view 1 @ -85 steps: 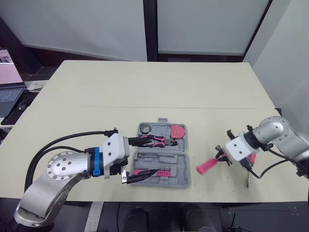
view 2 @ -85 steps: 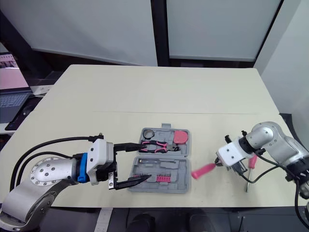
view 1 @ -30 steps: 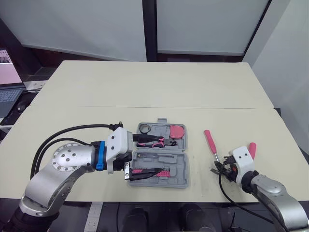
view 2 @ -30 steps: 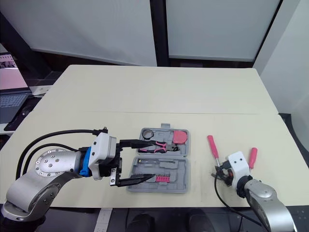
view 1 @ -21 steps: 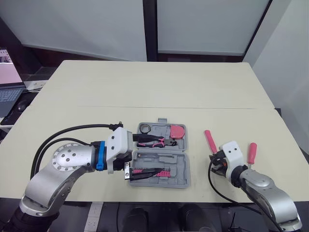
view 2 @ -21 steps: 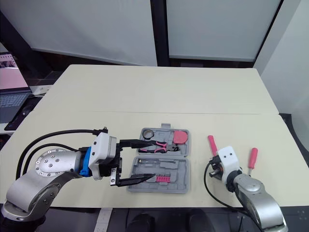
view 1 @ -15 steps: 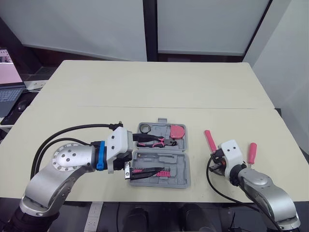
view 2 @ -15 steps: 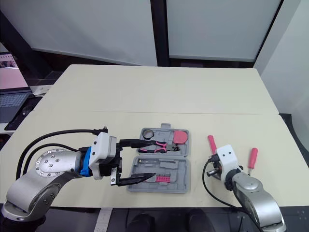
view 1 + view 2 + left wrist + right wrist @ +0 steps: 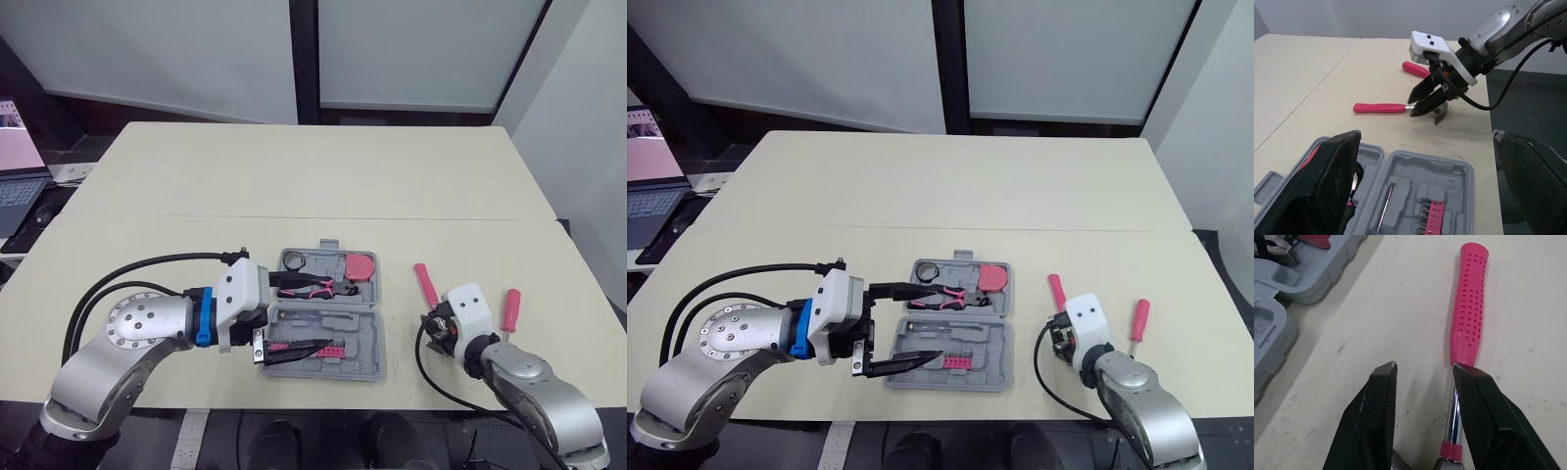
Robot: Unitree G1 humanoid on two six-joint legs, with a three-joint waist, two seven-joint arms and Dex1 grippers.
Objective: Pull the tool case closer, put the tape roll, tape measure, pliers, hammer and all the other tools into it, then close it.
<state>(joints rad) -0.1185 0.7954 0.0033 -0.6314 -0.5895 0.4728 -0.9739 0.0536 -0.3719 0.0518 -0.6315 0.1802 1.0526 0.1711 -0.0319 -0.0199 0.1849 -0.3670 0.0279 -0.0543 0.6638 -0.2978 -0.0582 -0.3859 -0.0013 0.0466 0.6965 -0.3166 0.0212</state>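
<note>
On the surface point(image 9: 294, 176) just right of the open grey plastic tool case point(image 9: 323, 315), the right gripper point(image 9: 1422, 374) hangs spread over the pink-handled hammer point(image 9: 1469, 308), whose chrome shaft lies under one finger, so centring sideways should precede pinching.

place: office or lab room | pale work table point(image 9: 294, 186) | laptop point(image 9: 18, 191) at 9 o'clock | white wall panels point(image 9: 176, 49) at 12 o'clock

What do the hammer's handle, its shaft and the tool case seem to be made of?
Hammer handle: likely rubber or soft plastic, matt pink with rows of dimples. Shaft: metal, probably chromed steel, mirror-bright. Tool case: grey moulded plastic, dull, with shaped recesses.
</note>
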